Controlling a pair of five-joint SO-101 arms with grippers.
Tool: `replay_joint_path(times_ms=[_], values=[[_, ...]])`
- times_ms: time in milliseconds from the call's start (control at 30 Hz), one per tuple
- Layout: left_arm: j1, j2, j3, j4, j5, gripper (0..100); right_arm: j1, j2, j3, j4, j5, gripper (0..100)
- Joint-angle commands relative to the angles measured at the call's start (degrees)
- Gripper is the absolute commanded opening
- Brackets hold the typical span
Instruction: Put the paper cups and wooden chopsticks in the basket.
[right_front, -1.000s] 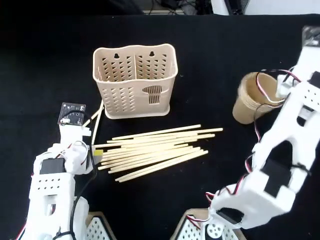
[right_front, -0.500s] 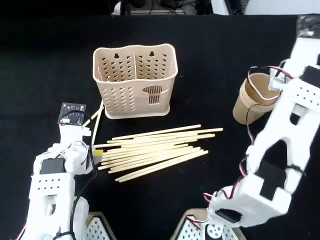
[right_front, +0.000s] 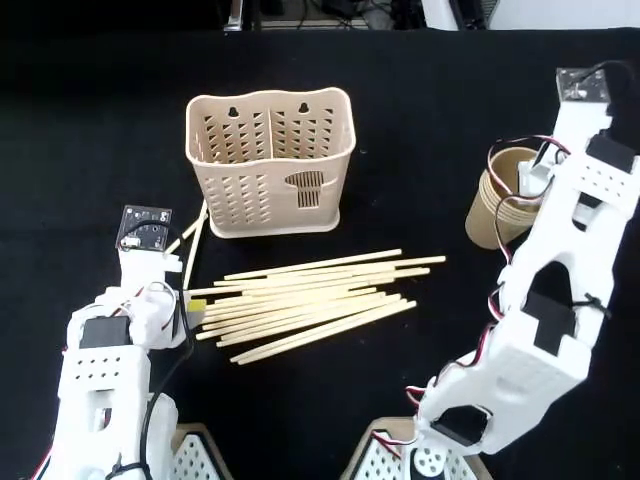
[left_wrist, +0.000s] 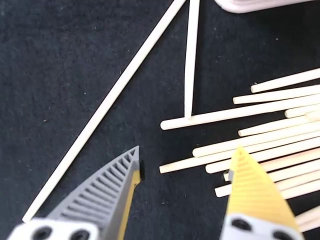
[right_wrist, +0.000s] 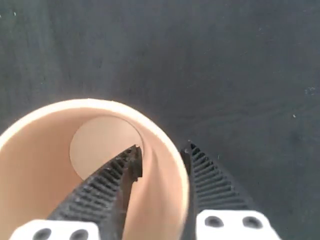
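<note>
The right gripper (right_wrist: 164, 150), ribbed and black, stood parted astride the smooth round rim of the stacked paper cups (right_wrist: 40, 165); the left gripper (left_wrist: 187, 152) gaped over slim wooden chopsticks (left_wrist: 250, 111).

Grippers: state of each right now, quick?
Left gripper: open, empty, jaws above the chopsticks.
Right gripper: open, jaws astride the paper cup wall, one inside, one outside, not clamped.
</note>
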Motion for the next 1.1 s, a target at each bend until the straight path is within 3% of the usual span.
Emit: replay_joint_path(times_ms=[0,233,333,467,667,900,1067], values=[[0.84,-0.53,-0.92,0.09,0.53,29,-0.44,-0.66,-0.57,-1.32,0.62,0.8],[0.84,-0.53,-1.10,-1.23,0.62,29,-2.20,-6.55,-6.02,3.87,0.26,1.1],[0.31,-0.53,-4.79,0.79,2.20,29,-4.66,-9.19,-11.38,9.14,-3.43,1.1],[0.22,-0.53,-17.01,9.58,6.07,29,-7.91,-11.12,-20.18,14.77,-6.86,1.1],[-1.45,0.09,-41.10,18.46,5.80,29,-12.31,-11.12,-35.38,25.41,-7.12,1.1],[-1.89,0.18,-51.12,8.88,6.24,29,-17.41,-11.56,-45.76,33.14,-9.49,1.1],[3.30,5.27,-51.30,0.35,8.70,29,-21.01,-11.56,-46.99,33.32,-10.73,1.1]])
